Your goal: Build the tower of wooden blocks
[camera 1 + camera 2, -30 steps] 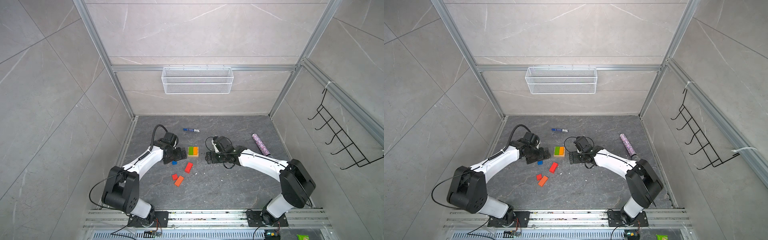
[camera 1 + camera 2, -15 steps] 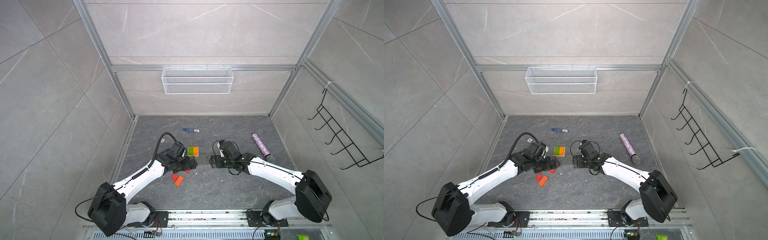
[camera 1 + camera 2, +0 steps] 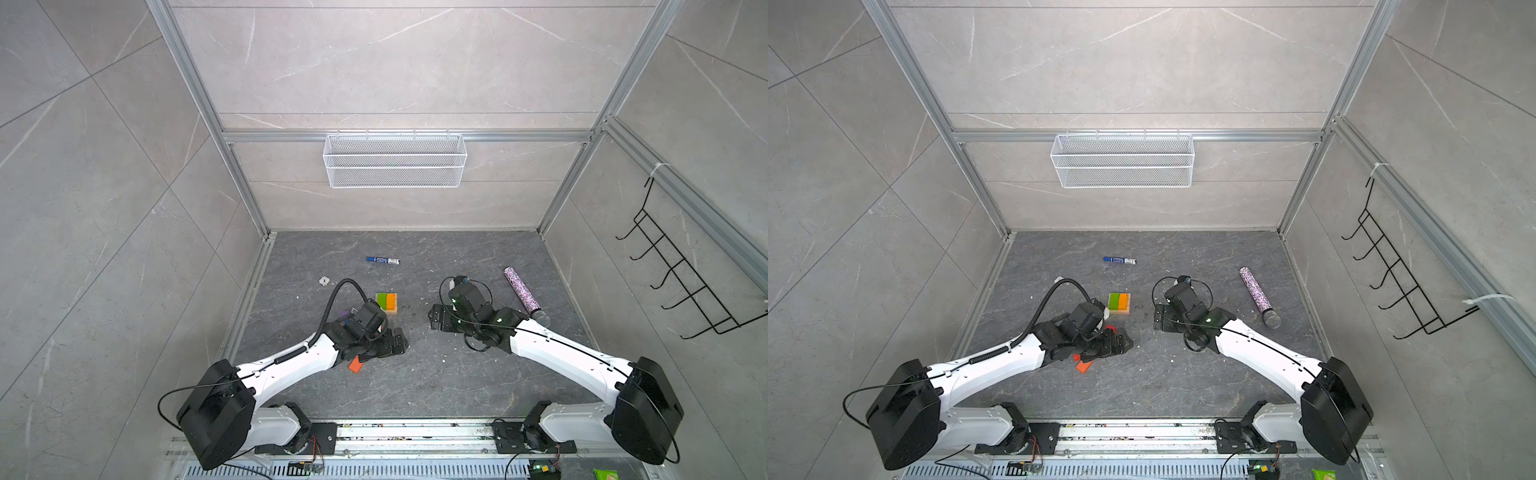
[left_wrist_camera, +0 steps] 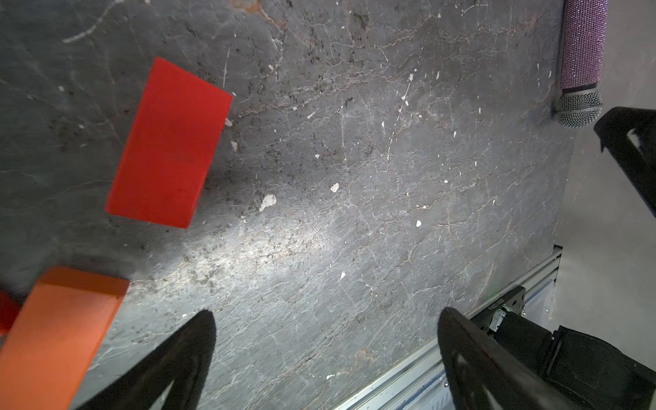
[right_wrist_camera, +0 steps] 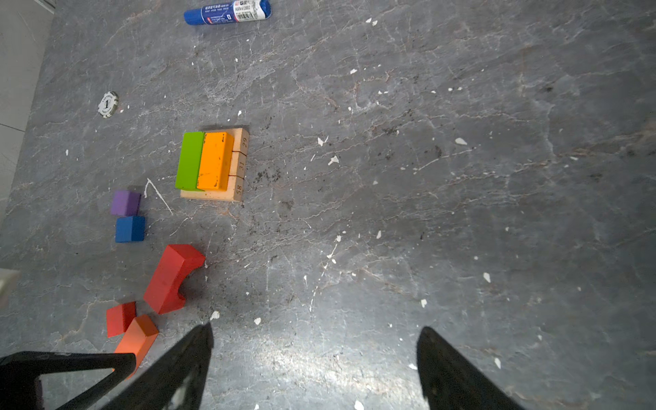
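My left end effector point(image 4: 326, 319) hung spread and empty over bare worktop point(image 4: 355, 177); right end effector point(image 5: 316, 332) likewise spread, holding nothing; red block point(image 4: 168, 145) lay loose just off the left jaws, orange block point(image 4: 60, 333) near it; tower point(image 5: 213, 163) stood between the arms, tan base, green and orange layer above; I judged red next: square jaws across its short sides, descend centred, clear of its neighbour.
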You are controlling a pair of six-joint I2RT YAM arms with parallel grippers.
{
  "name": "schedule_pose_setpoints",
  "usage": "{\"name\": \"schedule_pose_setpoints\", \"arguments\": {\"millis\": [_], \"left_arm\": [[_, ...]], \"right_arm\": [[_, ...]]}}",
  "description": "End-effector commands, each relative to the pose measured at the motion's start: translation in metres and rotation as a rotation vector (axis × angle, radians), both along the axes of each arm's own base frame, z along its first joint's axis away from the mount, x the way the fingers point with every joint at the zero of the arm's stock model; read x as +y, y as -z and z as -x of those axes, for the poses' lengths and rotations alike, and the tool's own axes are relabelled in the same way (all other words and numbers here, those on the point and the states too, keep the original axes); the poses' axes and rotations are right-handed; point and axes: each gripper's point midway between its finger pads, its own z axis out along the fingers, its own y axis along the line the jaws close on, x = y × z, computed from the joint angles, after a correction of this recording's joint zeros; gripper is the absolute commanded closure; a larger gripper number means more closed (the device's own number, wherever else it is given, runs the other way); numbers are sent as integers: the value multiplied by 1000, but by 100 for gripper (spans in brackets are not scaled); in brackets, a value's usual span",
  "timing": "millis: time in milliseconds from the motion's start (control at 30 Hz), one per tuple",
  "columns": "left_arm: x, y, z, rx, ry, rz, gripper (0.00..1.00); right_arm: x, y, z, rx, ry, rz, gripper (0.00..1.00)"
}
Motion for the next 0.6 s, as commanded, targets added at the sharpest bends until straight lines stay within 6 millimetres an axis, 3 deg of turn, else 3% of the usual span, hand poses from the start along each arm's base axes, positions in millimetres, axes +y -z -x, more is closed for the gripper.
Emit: {"name": "schedule_pose_setpoints", "arguments": {"millis": [0, 567], "left_arm": [[-3, 4, -12, -21, -62, -7, 0], [-11, 26, -19, 0, -109, -34, 0]], "right_arm": [[-11, 2, 4, 9, 35, 18, 12], [-17, 7, 6, 19, 47, 31, 12]]}}
